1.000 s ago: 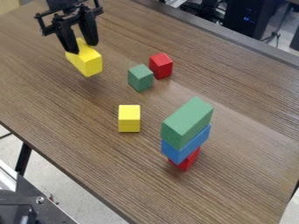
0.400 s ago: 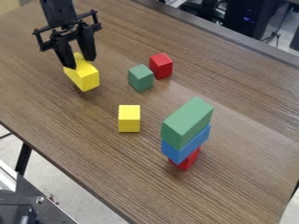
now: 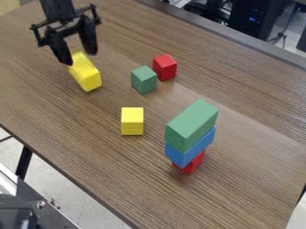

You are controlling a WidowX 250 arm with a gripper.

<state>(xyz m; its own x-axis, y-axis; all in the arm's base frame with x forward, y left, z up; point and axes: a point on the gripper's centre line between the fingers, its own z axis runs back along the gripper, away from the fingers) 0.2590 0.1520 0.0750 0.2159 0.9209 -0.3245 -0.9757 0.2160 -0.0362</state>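
Camera view: one end effector (image 3: 80,58), seven blocks (image 3: 88,78).

Streaked brown wood grain with a soft sheen runs across the surface (image 3: 239,107), beneath smooth, matt painted blocks, among them a yellow cube (image 3: 132,121) and a long green block (image 3: 192,125); bare metal shows on a frame (image 3: 8,182) below.

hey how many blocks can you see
7: long yellow block by the gripper; small yellow block between it and the stack; green cube beside red cube; in the stack, green block on blue block on red block. The stack may hide more.
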